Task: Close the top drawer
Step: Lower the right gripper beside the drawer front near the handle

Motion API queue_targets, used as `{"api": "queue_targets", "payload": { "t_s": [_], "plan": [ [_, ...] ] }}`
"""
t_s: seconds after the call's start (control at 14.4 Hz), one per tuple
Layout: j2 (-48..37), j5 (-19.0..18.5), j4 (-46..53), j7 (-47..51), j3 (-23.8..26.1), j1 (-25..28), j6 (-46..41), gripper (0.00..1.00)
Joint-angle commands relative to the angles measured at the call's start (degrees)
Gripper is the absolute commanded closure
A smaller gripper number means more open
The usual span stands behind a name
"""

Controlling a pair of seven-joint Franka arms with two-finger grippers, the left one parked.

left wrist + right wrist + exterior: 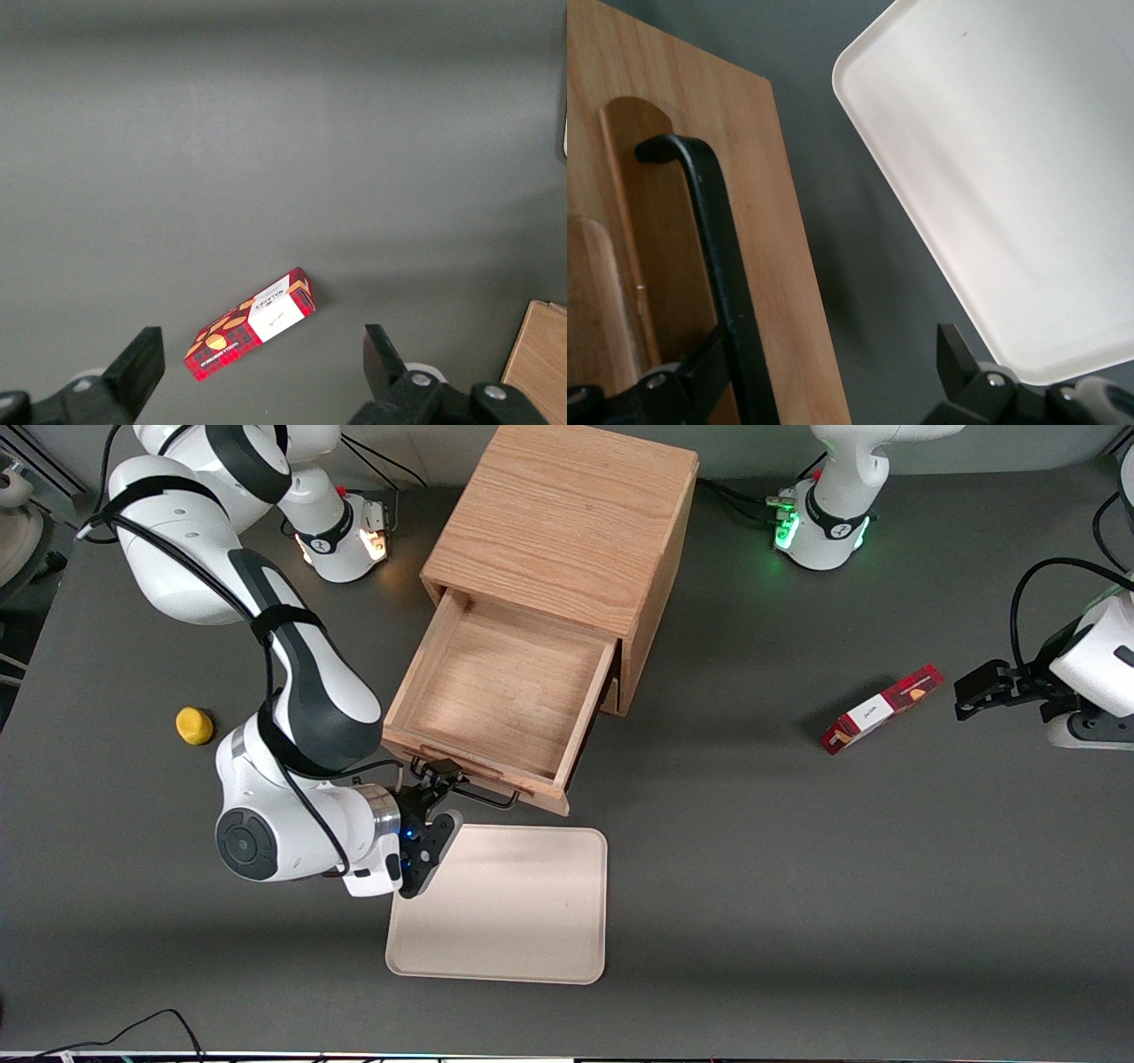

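The oak cabinet [567, 522] stands in the middle of the table. Its top drawer [500, 686] is pulled far out toward the front camera and is empty. The black bar handle [485, 797] runs along its front panel [780, 266]. My right gripper [440, 802] is open and empty, right in front of that panel at the end of the handle nearer the working arm. One finger [700, 363] sits against the handle bar [713, 230], with the panel's edge between the fingers. The other finger [954, 354] hangs over the cream tray.
A cream tray [532, 921] lies on the table just nearer the camera than the drawer front, and it also shows in the right wrist view [1010, 177]. A yellow object [194, 725] sits toward the working arm's end. A red box [881, 708] lies toward the parked arm's end, and it also shows in the left wrist view [251, 323].
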Motion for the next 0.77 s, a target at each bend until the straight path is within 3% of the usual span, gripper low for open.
{"api": "queue_targets", "payload": {
  "t_s": [0.0, 0.7],
  "plan": [
    [-2.1, 0.8, -2.7, 1.1, 0.3, 0.1, -0.3, 0.0],
    [-9.9, 2.2, -17.5, 4.4, 4.3, -2.2, 4.6, 0.0]
  ]
}}
